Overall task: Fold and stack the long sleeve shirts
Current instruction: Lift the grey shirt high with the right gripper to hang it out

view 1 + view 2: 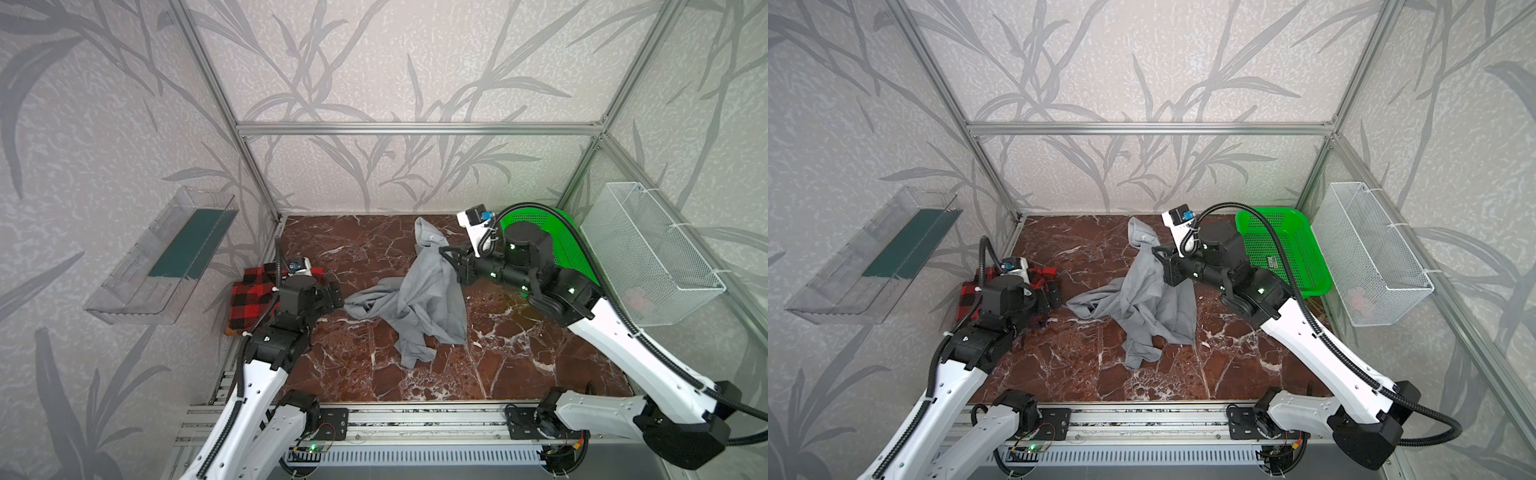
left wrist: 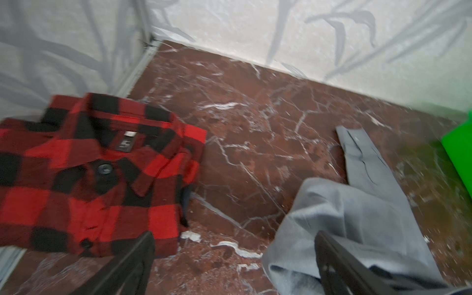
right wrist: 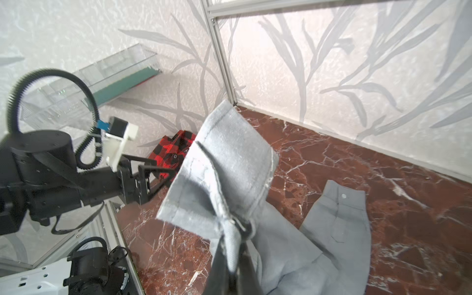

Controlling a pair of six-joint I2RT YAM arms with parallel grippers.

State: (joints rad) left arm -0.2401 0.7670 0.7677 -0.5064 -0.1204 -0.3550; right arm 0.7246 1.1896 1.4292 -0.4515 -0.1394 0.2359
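On a red-brown marble tabletop (image 1: 519, 357), a crumpled light grey collared cloth shirt (image 1: 419, 299) is being gripped by one raised edge in the clenched right gripper (image 3: 236, 229), while the left gripper (image 2: 235, 255) is being held wide open between it and a folded red-and-black plaid flannel shirt (image 2: 89, 178) at the table's left edge.

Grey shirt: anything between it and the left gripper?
Nothing visible. The open left gripper sits at the left edge of the grey shirt; in the left wrist view one finger overlaps the cloth. The right gripper is shut on a raised part of it.
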